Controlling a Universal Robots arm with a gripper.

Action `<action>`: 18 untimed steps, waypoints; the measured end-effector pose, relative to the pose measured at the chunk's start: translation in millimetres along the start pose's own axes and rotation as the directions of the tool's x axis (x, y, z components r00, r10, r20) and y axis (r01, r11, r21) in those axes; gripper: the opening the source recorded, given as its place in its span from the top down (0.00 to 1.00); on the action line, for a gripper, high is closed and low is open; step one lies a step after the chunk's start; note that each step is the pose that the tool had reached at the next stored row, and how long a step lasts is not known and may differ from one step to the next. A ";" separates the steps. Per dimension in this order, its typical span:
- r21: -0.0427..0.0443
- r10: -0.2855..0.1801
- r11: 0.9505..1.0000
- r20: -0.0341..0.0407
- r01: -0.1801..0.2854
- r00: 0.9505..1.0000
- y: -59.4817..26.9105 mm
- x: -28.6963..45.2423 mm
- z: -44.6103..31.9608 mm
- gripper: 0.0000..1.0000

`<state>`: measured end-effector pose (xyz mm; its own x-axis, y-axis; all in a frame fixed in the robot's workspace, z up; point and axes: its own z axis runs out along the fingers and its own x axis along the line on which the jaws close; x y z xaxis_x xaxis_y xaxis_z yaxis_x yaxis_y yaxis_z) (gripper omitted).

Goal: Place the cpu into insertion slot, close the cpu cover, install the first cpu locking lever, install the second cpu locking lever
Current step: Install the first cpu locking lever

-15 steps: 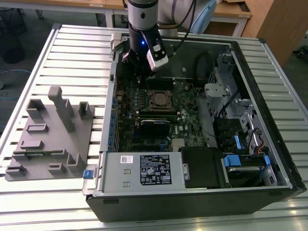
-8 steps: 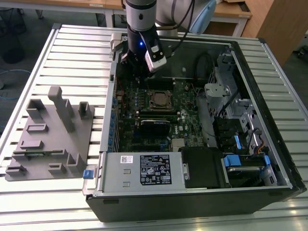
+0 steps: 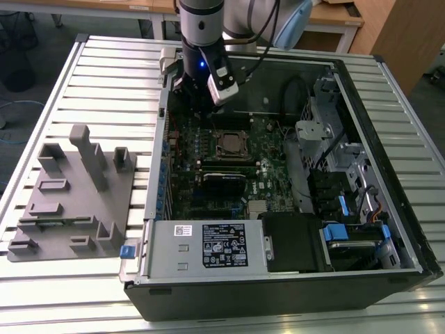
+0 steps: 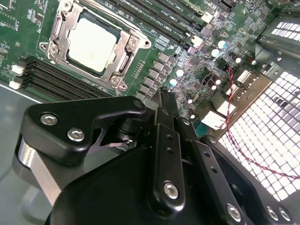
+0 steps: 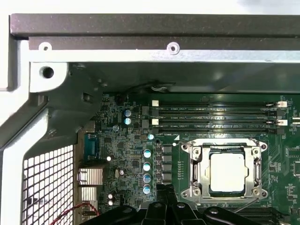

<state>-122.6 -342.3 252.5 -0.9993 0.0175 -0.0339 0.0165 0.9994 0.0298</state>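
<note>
The cpu (image 4: pixel 91 43) (image 5: pixel 227 172) lies flat in the insertion slot (image 3: pixel 230 145), its pale metal top facing up. The silvery cpu cover (image 4: pixel 123 49) (image 5: pixel 196 165) is folded down around it and frames its top. Thin wire levers run along the socket's sides; whether they are latched I cannot tell. My gripper (image 4: pixel 163 101) (image 5: pixel 162 189) hovers above the green board beside the socket, fingers pressed together with nothing between them. In the exterior view the gripper (image 3: pixel 200 104) hangs toward the rear and that view's left of the socket.
The open computer case (image 3: pixel 389 174) lies on a slatted table. Black memory slots (image 5: pixel 211 117) flank the socket. A power supply (image 3: pixel 208 243) sits at the near side, drive bays and cables (image 3: pixel 348 209) at the exterior view's right. A grey fixture (image 3: pixel 69 195) lies outside the case.
</note>
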 end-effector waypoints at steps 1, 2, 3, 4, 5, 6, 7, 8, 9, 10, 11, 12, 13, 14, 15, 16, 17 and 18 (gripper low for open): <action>0.000 0.000 1.000 0.000 0.000 1.000 0.0 0.3 0.1 0.90; 0.000 0.000 1.000 0.000 0.000 1.000 0.0 0.6 0.2 0.90; 0.000 0.000 1.000 0.000 0.000 1.000 0.0 0.8 0.3 0.90; 0.000 0.000 1.000 0.000 0.000 1.000 0.0 1.0 0.5 0.90; 0.000 0.000 1.000 0.000 0.000 1.000 0.0 1.1 0.5 0.90; 0.000 0.000 1.000 0.000 0.000 1.000 0.0 1.2 0.6 0.90; 0.000 0.000 1.000 0.000 0.000 1.000 0.0 1.3 0.6 0.90; 0.000 0.001 1.000 0.000 -0.001 1.000 0.0 1.4 0.7 0.90; 0.000 0.001 1.000 0.000 -0.001 1.000 0.0 1.6 0.8 0.90; 0.000 0.001 1.000 0.000 -0.001 1.000 0.0 1.7 1.0 0.90; 0.000 0.001 1.000 0.000 -0.001 1.000 0.1 1.9 1.1 0.90; 0.000 0.001 1.000 0.000 -0.001 1.000 0.3 2.1 1.3 0.90; 0.000 0.001 1.000 0.000 -0.001 1.000 0.6 2.4 1.5 0.90; 0.000 0.001 1.000 0.000 -0.001 1.000 0.9 2.8 1.6 0.90; 0.000 0.001 1.000 0.000 -0.001 1.000 1.1 3.2 1.8 0.90; 0.000 0.002 1.000 0.000 -0.002 1.000 1.3 3.7 1.9 0.90; 0.000 0.002 1.000 0.000 -0.002 1.000 1.6 4.2 2.0 0.90; 0.000 0.002 1.000 0.000 -0.002 1.000 2.1 4.7 2.3 0.90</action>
<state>-127.2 -340.1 250.2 -0.9992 0.0194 -0.0339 0.0184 0.9994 0.0299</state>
